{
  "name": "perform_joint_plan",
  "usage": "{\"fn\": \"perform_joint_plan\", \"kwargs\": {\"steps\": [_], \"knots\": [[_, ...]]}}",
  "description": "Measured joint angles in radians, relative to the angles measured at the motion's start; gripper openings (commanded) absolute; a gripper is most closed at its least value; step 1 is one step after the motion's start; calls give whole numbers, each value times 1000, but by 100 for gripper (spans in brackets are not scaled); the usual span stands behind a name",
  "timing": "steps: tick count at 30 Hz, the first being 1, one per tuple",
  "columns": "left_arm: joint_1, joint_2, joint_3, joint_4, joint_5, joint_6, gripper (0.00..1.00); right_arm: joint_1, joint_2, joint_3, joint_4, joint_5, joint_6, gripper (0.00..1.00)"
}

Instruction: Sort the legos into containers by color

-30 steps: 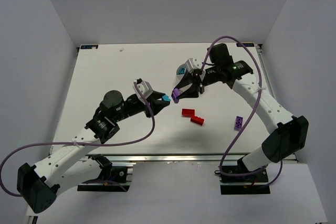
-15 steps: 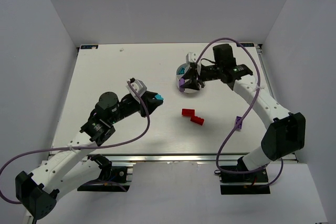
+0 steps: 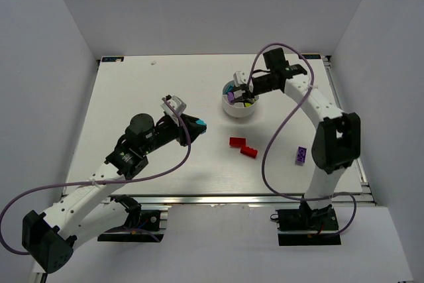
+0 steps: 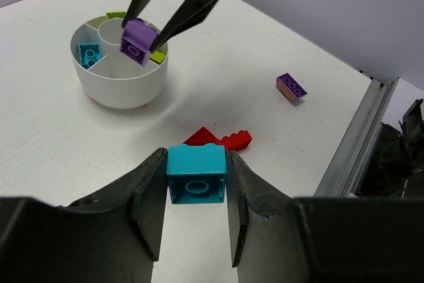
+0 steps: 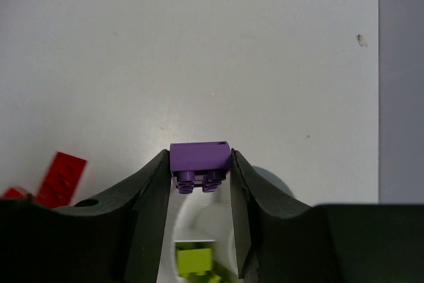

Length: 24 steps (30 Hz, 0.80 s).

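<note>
Now, on my left side, I am clamping my left gripper (image 3: 194,124) on a cyan brick (image 4: 196,173). Both fingers are pressing against its sides, and I am holding it above the white table (image 3: 132,91), apart from the dish and to its left.

Moving rightward, the round white dish (image 3: 240,113) is sitting toward the far middle of the table. Inside it, another cyan brick (image 4: 88,54) is lying in one wedge compartment, and lime green bricks (image 4: 158,56) are showing in compartments on the far and right sides of the hub as my left wrist camera sees it.

My right gripper (image 3: 234,96) is reaching in from the right and hanging over that dish, and I am pinching a purple brick (image 5: 200,161) between its fingers — the jaws are closed on it, studs pointing back toward the gripper's palm. The brick is hovering above the dish, near the hub, not resting in any compartment; which wedge it is over I cannot tell.

In front of the dish, on the near side, two red bricks (image 3: 243,147) are lying on the table, touching each other or just beside each other.

Farthest right, a second purple brick (image 3: 301,155) is lying alone on the table, well apart from the red pair and the dish.
</note>
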Motion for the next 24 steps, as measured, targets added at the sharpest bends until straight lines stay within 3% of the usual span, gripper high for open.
{"fn": "perform_joint_plan", "kwargs": {"steps": [5, 10, 24], "knots": [[0, -3, 0, 0, -1, -9, 0, -16, 171, 203, -243, 3, -296, 0], [0, -6, 0, 7, -8, -16, 0, -14, 244, 298, -387, 32, -462, 0], [1, 3, 0, 26, -11, -16, 0, -14, 278, 301, -413, 107, -543, 0]]}}
